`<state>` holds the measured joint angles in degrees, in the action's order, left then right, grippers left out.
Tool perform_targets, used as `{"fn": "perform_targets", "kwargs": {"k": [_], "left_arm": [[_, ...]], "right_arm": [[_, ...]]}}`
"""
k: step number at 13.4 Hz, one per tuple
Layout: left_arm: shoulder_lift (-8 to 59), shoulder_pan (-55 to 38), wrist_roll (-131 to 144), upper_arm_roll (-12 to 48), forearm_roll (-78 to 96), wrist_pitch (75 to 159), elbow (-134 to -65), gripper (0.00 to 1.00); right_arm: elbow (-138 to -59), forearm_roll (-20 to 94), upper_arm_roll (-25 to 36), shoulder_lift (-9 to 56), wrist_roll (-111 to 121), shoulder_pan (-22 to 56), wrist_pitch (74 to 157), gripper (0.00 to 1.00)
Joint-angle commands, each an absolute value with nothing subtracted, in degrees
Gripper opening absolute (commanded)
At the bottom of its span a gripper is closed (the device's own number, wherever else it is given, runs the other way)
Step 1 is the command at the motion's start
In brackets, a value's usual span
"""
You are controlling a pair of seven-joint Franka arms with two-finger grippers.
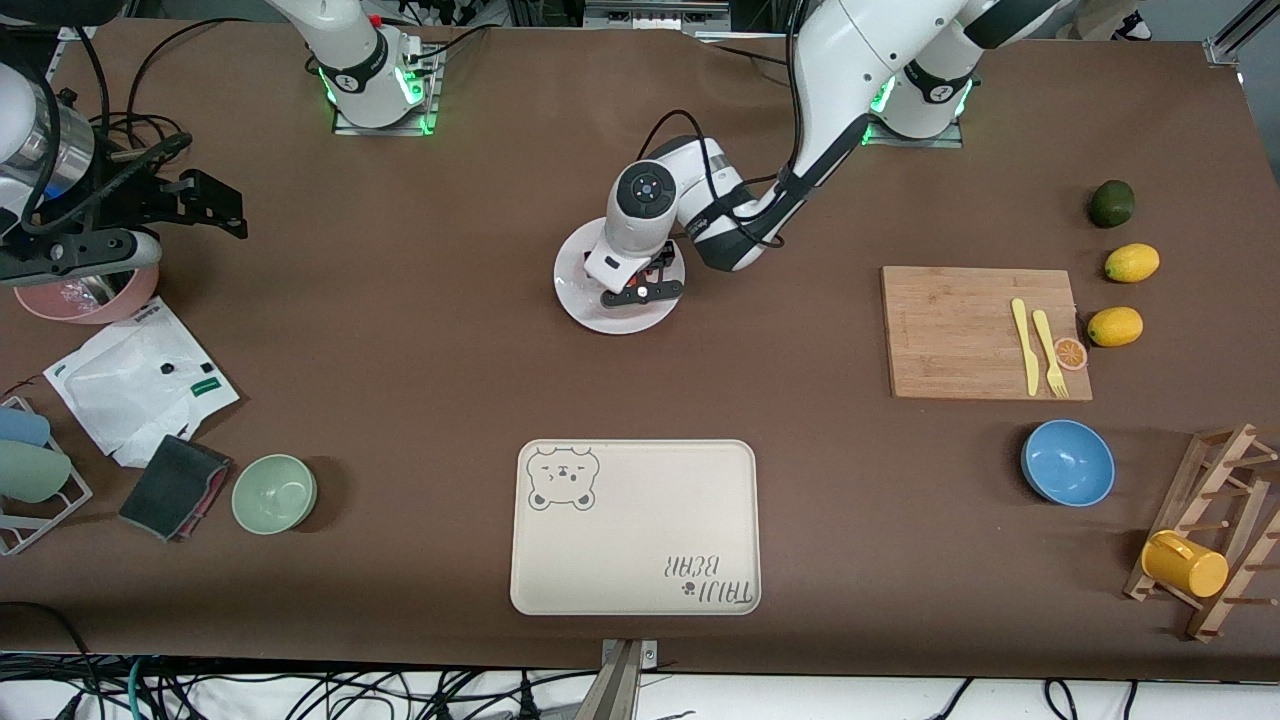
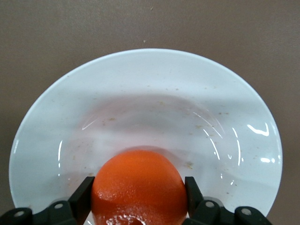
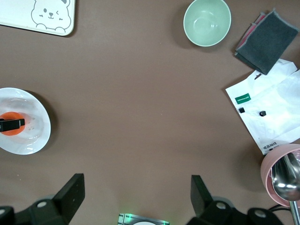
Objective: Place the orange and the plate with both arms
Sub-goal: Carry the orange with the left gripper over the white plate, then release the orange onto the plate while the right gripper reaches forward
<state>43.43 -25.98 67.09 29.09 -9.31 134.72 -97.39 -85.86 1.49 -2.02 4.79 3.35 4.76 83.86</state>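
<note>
On your table (image 1: 400, 330), the plate (image 1: 578, 300) sits directly under the left tool (image 1: 640, 292), mid-table and farther from the front camera than the bear-print tray (image 1: 635, 527). That left tool pinches the orange (image 2: 139, 187) between its fingers (image 2: 83, 193), low over the plate's well. Your right tool (image 3: 136, 197) waits spread apart in the air over the right arm's end, with the pink bowl (image 1: 88, 296) below it.

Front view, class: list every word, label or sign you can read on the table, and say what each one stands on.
"TAIJI BEAR": printed upside down, with a small paw mark, on a corner of the cream bear-print tray.
Green label on the white bag: too small to read.
Dark print on the bag's edge near the pink bowl: too small to read.
Nothing else legible.
</note>
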Motion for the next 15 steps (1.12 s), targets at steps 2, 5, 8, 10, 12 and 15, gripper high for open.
{"fn": "perform_targets", "kwargs": {"k": [2,5,8,10,12,15], "left_arm": [[45.09,-27.86,68.64,27.51,-12.48,134.91,-95.71,0.52],[44.56,-27.69,68.56,27.51,-12.48,134.74,-95.45,1.0],[41.15,-26.98,68.55,27.68,-12.39,132.73,-95.19,1.0],[37.37,-25.24,68.03,27.77,-12.39,129.3,-95.01,1.0],[33.68,-23.47,67.59,27.95,-12.39,126.05,-94.84,1.0],[28.41,-18.12,57.19,28.56,-11.61,119.55,-94.75,1.0]], "right_arm": [[-86.22,5.7,-2.02,4.39,3.34,4.92,83.94,1.0],[-86.13,6.06,-2.11,4.31,3.34,5.1,84.11,1.0],[-86.48,6.24,-2.29,4.92,3.43,5.18,84.55,1.0],[-86.57,9.82,-2.11,4.92,3.43,5.45,85.07,1.0],[-88.5,11.59,-2.2,5.18,3.43,5.36,87.09,1.0],[-90.96,19.22,-2.2,6.76,3.43,5.19,89.2,1.0]]}}
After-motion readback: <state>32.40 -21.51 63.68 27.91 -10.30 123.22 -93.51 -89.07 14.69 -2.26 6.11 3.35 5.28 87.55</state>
